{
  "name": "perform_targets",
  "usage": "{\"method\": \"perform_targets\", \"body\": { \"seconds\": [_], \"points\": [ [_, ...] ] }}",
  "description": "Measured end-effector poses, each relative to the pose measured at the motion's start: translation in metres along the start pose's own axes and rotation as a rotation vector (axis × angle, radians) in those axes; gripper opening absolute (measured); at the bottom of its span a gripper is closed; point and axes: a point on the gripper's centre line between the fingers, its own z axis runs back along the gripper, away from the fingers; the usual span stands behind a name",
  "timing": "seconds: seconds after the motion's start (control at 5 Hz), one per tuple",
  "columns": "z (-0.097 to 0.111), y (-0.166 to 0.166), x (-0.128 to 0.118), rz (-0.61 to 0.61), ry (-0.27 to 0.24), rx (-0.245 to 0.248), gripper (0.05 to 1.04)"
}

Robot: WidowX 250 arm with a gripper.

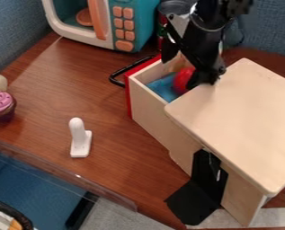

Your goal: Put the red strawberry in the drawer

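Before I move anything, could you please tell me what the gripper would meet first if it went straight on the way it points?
Most likely the red strawberry, right by the gripper in the open drawer, though depth is hard to judge.

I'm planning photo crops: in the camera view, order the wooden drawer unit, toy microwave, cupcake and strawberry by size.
Wooden drawer unit
Toy microwave
Cupcake and strawberry: too close to rank; the strawberry is partly hidden
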Motion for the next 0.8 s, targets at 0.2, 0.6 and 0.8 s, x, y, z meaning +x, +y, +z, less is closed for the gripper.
{"method": "perform_targets", "body": {
  "seconds": [0.2, 0.6, 0.8],
  "points": [
    [0.019, -0.005, -0.015, -0.043, -0.006, 0.009, 0.999],
    [0.069, 0.0, -0.081, -0.145, -0.009, -0.022, 1.0],
    [0.072, 0.017, -0.117, -0.16, 0.066, -0.153, 1.0]
  ]
}}
